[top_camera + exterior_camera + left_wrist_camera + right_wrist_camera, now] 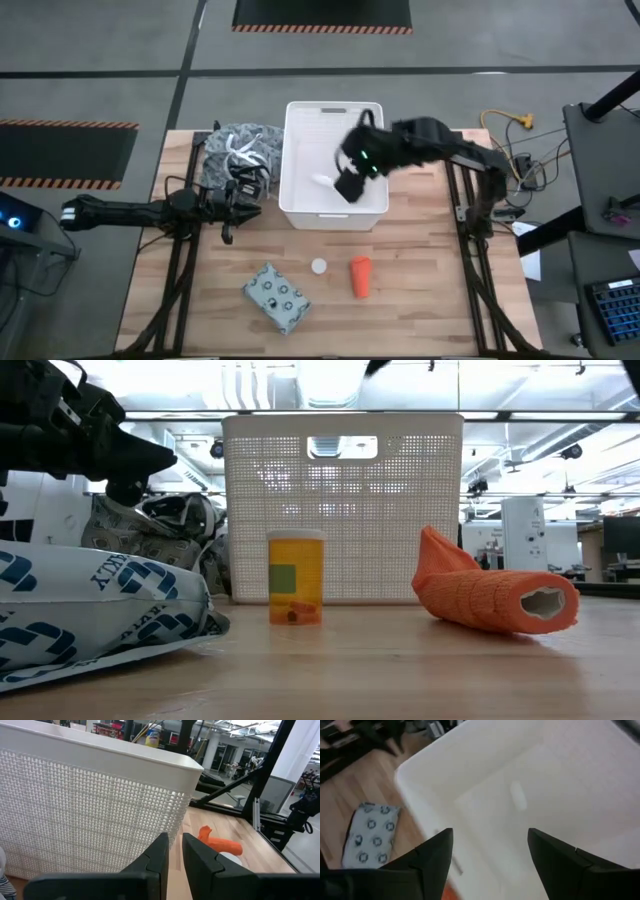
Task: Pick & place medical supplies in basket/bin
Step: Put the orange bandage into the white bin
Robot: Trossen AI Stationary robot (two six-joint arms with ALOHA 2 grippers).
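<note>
The white ribbed bin [300, 205] stands at the table's far middle. My right gripper [348, 182] hangs open above its inside; a tiny white cylinder [518, 796] lies on the bin floor [320, 180] below the spread fingers. Just in front of the bin, an amber pill bottle with a white cap [295, 577] stands upright [319, 266]. An orange roll [360, 277] lies on its side beside it. The grey-blue dotted packet [277, 297] lies flat to their left. My left gripper [240, 207] waits left of the bin, shut and empty.
A grey patterned cloth bundle with white straps [240, 150] lies left of the bin, just beyond my left gripper. Bare wood shows between the bin and the front items and along the table's right side. Cables [505, 125] lie off the far right corner.
</note>
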